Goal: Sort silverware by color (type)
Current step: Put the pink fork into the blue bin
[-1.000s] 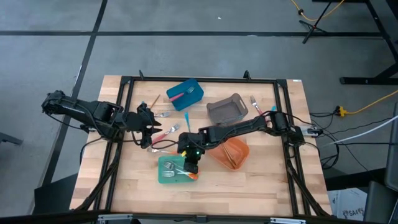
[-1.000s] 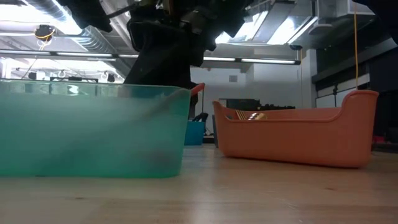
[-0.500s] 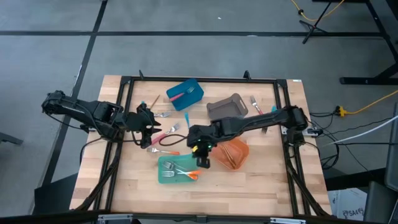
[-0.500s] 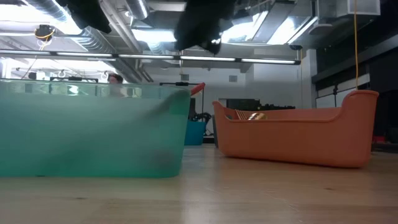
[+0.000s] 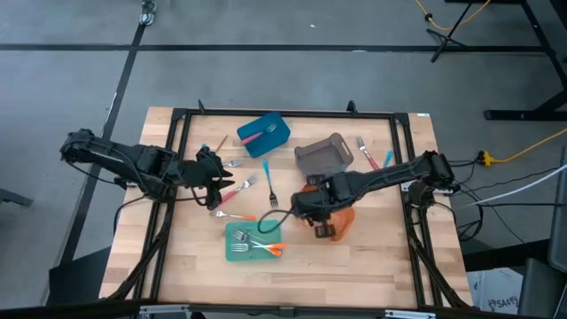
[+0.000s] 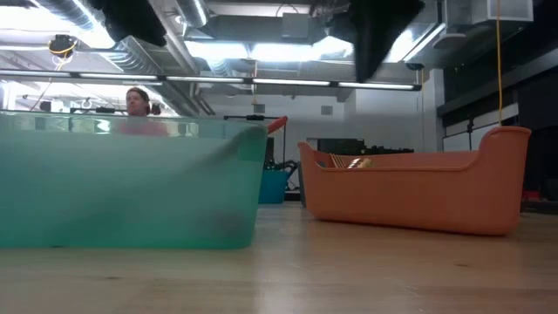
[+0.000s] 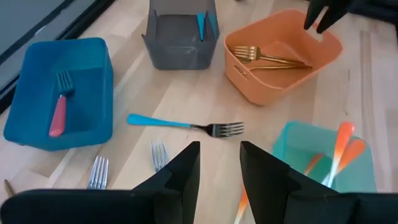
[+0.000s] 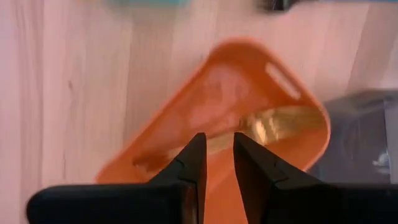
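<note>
My right gripper hovers over the orange bin, fingers a little apart and holding nothing. Gold forks lie in that bin. The teal bin holds orange-handled forks. My left gripper is open above loose forks on the wood. A blue-handled fork lies flat between the two arms. A pink-handled fork lies in the blue bin.
The grey bin stands beyond the orange one, with a blue utensil in it. Two more utensils lie by the table's right frame rail. A cable loops between the bins. A person shows behind the table.
My right gripper has risen out of the teal bin and swung toward the table's right, ending over the orange bin. The orange-handled forks stay in the teal bin.
</note>
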